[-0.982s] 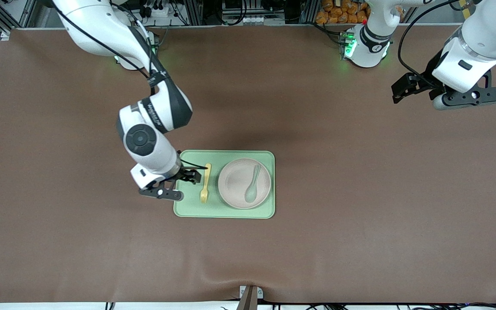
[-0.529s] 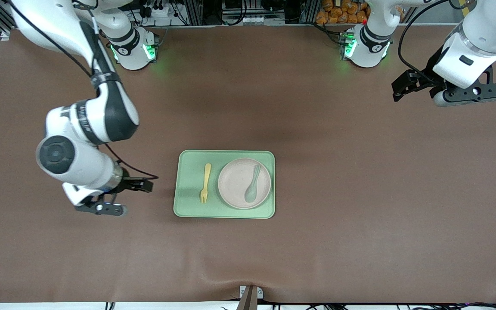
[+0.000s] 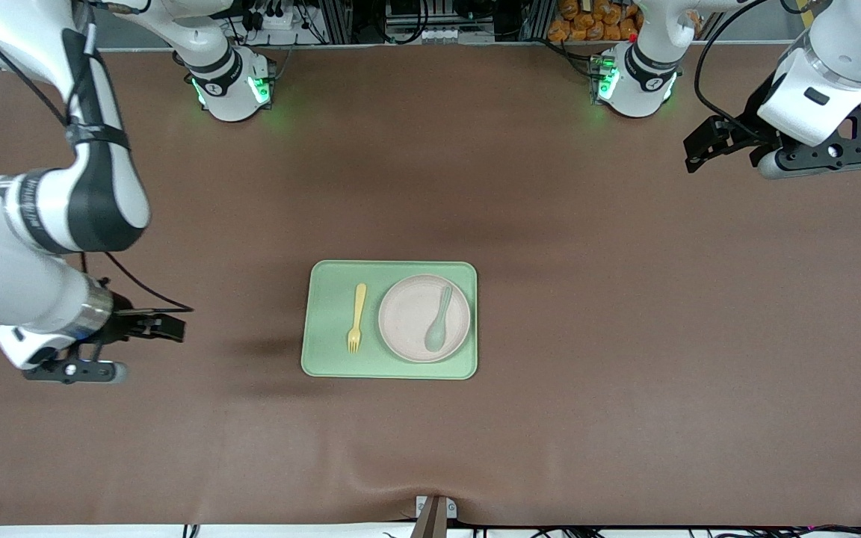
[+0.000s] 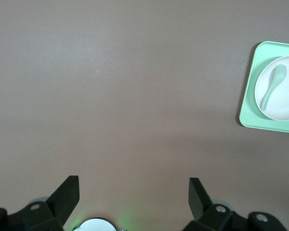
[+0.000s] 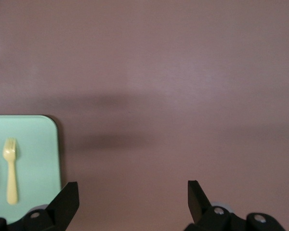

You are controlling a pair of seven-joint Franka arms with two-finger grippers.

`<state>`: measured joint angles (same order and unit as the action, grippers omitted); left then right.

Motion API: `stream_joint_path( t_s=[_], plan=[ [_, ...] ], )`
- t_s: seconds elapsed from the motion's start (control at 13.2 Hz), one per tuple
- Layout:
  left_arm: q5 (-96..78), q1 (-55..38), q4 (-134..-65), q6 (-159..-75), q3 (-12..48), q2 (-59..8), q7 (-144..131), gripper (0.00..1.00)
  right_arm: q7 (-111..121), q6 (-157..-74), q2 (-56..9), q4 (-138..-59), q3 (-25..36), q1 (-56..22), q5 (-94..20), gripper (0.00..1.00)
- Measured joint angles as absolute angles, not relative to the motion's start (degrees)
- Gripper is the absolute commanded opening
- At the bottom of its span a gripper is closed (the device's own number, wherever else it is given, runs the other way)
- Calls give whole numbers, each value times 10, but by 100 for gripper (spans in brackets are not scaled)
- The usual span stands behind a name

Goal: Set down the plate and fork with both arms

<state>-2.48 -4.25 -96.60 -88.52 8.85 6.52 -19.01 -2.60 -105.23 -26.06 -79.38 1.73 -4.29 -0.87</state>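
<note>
Hovering over bare brown worktop (image 3: 625, 314) toward the right arm's end, the right claw (image 3: 113, 347) hangs with its jaws spread wide and nothing between them; in the right wrist view both dark fingers (image 5: 62, 202) stand well apart over plain brown surface, with the tray's corner and the fork just in sight.

Moving along the front view, the pale green tray (image 3: 326, 359) lies flat near the middle of the worktop, well apart from both claws. On it the pale yellow fork (image 3: 356, 317) lies lengthwise, tines pointing toward the front camera, on the part of the tray toward the right arm's end. Just beside the fork, on the part of the tray toward the left arm's end, sits the small round off-white plate (image 3: 408, 317). A sage-green spoon (image 3: 439, 321) lies in the plate, its bowl nearer the front camera and its handle slanting away.

Next comes the left claw (image 3: 729, 142), up over the worktop at the left arm's end, close to that arm's green-lit base (image 3: 636, 82). Its jaws too are fully apart and hold nothing; the left wrist view shows the two fingers (image 4: 67, 195) wide over bare brown surface, the tray and plate with the spoon off at the edge.
</note>
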Motion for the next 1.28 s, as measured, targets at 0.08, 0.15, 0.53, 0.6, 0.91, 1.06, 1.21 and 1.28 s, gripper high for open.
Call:
stream_joint_path(
  t_s=[0.08, 0.15, 0.53, 0.6, 0.91, 1.06, 1.21, 1.28],
  plan=[
    [-25, -42, -966, -885, 88, 65, -190, 100, -5, -1038, -250, -792, 17, -30, -9, 100],
    [-25, -42, -966, -885, 88, 65, -190, 100, 11, -1021, -238, -791, 18, -20, -9, 100],
    [-25, -42, -966, -882, 87, 67, -190, 100, 53, -905, -161, -788, 17, 18, -9, 100],
    [-25, -42, -966, -882, 87, 67, -190, 100, 54, -885, -142, -788, 17, 22, -9, 100],
    [-25, -42, -966, -879, 85, 68, -190, 100, 74, -847, -77, -808, 17, 45, -9, 100],
    [-25, -34, -965, -876, 82, 69, -189, 100, 75, -846, -31, -846, 17, 52, -9, 100],
    [-25, -12, -965, -876, 80, 73, -155, 100, 75, -846, 19, -888, 17, 55, -9, 100],
    [-25, -2, -965, -875, 80, 75, -129, 100, 74, -852, 42, -911, 17, 55, -9, 100]
  ],
)
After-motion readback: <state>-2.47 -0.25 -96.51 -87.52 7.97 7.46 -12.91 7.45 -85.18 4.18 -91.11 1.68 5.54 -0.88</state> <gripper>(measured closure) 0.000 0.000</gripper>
